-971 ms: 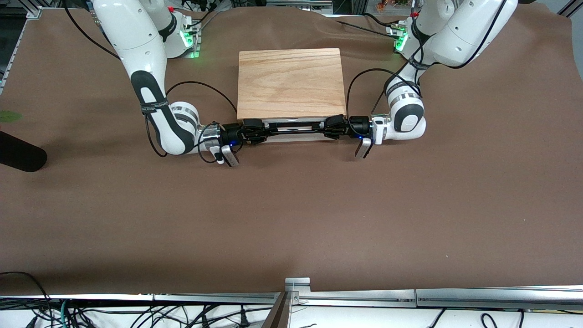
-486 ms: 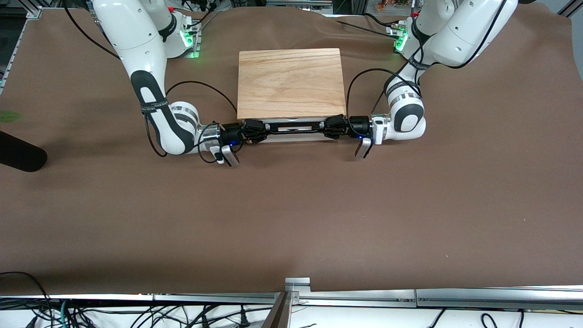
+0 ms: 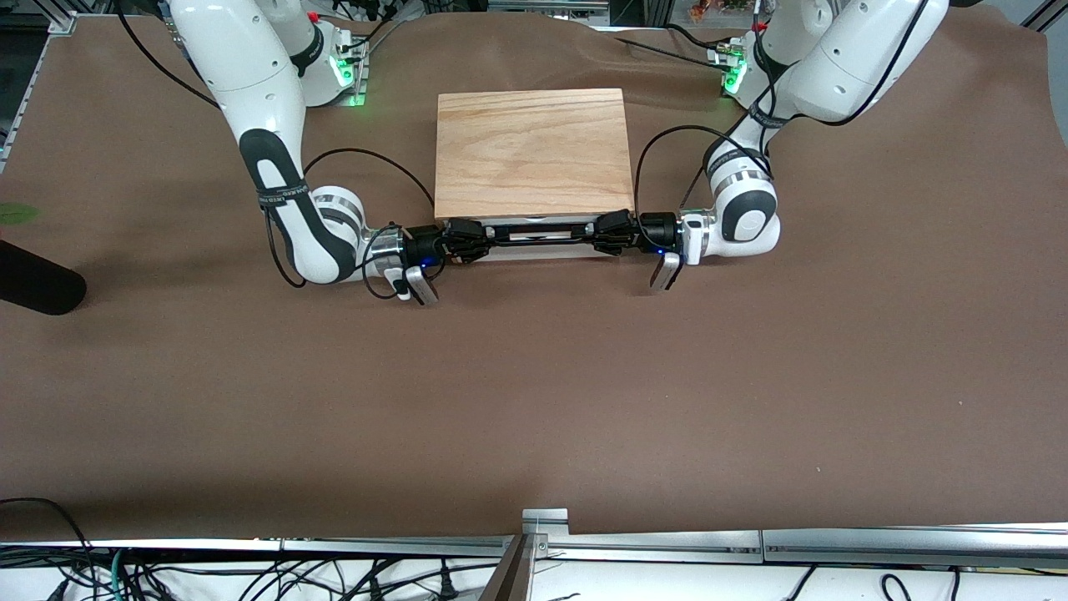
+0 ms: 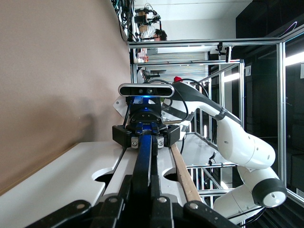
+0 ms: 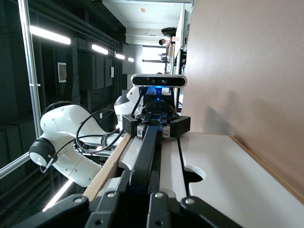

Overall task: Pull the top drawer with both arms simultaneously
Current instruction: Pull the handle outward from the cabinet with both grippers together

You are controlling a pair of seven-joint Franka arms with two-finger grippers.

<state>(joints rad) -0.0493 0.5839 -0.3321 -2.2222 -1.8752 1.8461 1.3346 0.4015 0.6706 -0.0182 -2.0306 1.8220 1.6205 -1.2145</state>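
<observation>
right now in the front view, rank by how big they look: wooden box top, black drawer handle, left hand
1. wooden box top, clearly largest.
2. black drawer handle, long but thin.
3. left hand, about the same size as the right hand.

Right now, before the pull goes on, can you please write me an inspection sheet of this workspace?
Surface: brown cover on the table, slightly wrinkled near the bases.
Job's things: wooden box; top drawer barely out, black handle across its white front.
Clutter: dark object at the right arm's end of the table.
Grippers: left gripper and right gripper at opposite ends of the handle, jaws closed on it.
Cables: black loops beside both wrists; more beneath the table edge nearest the front camera.
Surroundings: aluminium frame.
</observation>
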